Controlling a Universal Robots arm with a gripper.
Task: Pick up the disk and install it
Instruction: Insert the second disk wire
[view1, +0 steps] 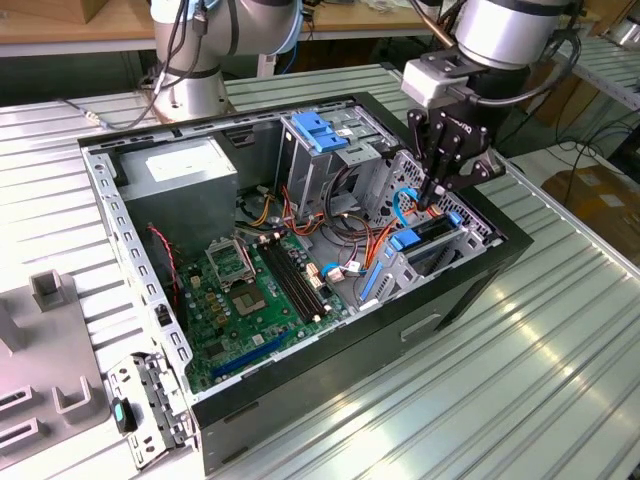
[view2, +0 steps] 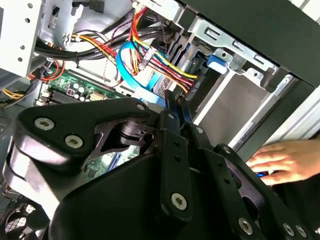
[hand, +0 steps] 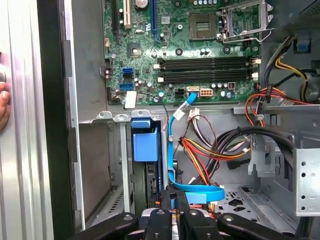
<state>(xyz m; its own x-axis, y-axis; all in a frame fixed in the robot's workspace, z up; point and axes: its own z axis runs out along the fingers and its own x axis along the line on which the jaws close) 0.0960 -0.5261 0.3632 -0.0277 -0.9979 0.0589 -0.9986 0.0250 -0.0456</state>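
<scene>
At the gripper (hand: 174, 197), both wrist views show the two black fingers drawn together with nothing visible between them; it grasps nothing that I can see; its tips stand just beside the blue data cable (hand: 175, 120), which loops across the opening directly beyond them.

Just past the tips, the disk (hand: 145, 145) stands on edge in the drive bay (view1: 470, 225) at the case's end on the exterior view's right, showing its blue rail and a dark body below it; whether it is fully seated cannot be told.

Judgement on the step in hand: any pressure on the disk ought to run straight along the bay, square to the rail; the data cable and the bundled power leads should be kept out from under the fingers; a person's hand (view2: 280, 162) is at the table's edge, clear of the computer case (view1: 330, 385), so slow motion is advisable.

Farther in lies the green motherboard (hand: 200, 60); farthest, the grey power supply (view1: 180, 170).

Markings: the power supply carries a white sticker and the gripper pale lettering; neither is legible.
</scene>
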